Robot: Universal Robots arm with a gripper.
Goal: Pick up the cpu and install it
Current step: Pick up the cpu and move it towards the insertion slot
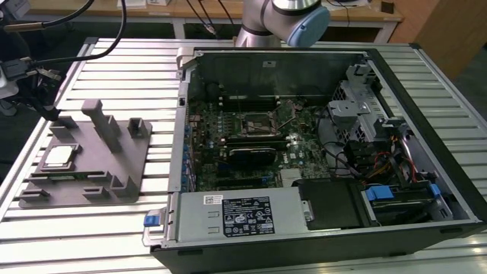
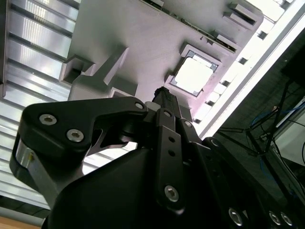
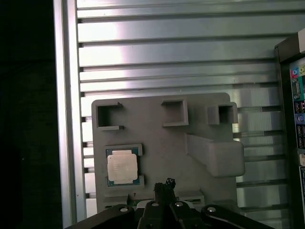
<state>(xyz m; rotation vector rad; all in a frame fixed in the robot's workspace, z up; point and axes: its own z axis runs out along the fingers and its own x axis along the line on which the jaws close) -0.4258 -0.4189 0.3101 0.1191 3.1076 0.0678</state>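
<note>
Gripper point(image 3: 164, 185), body cropped by frame edge, was clenched empty; near its tips the cpu point(image 3: 122, 167) lay flat in grey holder point(image 3: 162, 143), lid up, square, long axis indiscernible.

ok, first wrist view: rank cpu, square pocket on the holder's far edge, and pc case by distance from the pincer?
1. Small silvery square cpu, in its recess on the grey plastic holder plate, nearest the pincer.
2. Grey square open pocket, on the plate's edge away from the pincer.
3. Black computer case, off the plate altogether.
</note>
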